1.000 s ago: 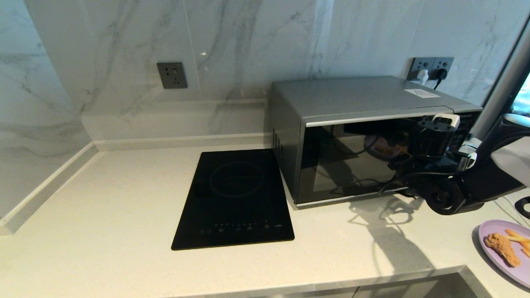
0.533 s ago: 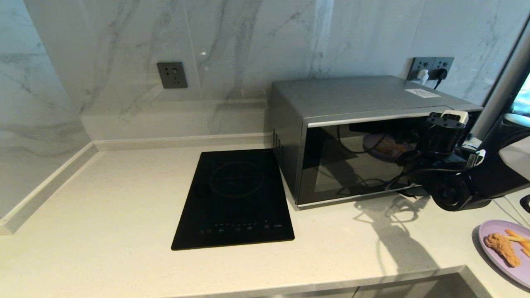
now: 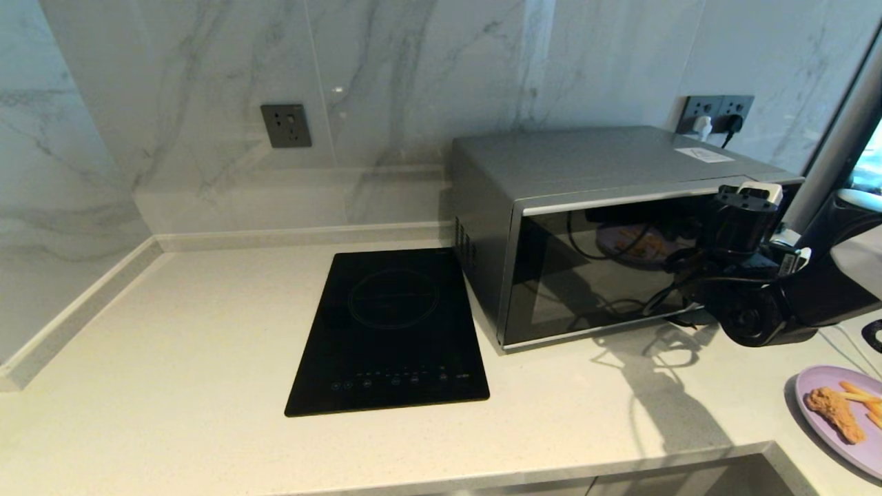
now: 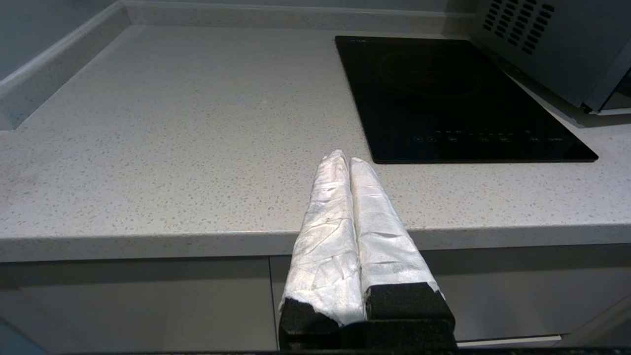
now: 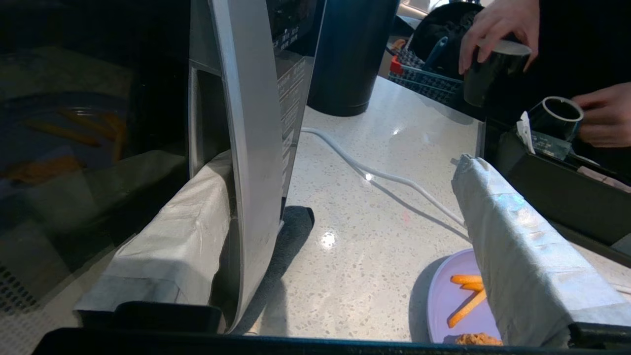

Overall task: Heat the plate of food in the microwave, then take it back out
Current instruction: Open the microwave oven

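Note:
The silver-grey microwave [image 3: 586, 162] stands at the back right of the counter, and its dark glass door [image 3: 592, 269] looks shut. My right gripper [image 5: 340, 165] is open at the door's right side. It straddles the curved silver handle [image 5: 249, 148], with one wrapped finger [image 5: 182, 231] behind the handle against the glass and the other [image 5: 512, 246] well clear. In the head view the wrist [image 3: 741, 227] hides the handle. The lilac plate [image 3: 813, 389] of food lies on the counter to the right, under that free finger. My left gripper [image 4: 345, 159] is shut and empty, parked over the counter's front edge.
A flat black induction hob [image 3: 393, 331] lies left of the microwave. A white cable [image 5: 394, 180] crosses the counter beyond the plate. Further right stand a dark cylinder [image 5: 350, 54] and a black tray [image 5: 557, 192], where a person's hands [image 5: 498, 24] hold black cups.
My right gripper has moved right and slightly back with the handle between its fingers. The microwave's front left corner has shifted a little to the right. The plate has stayed put.

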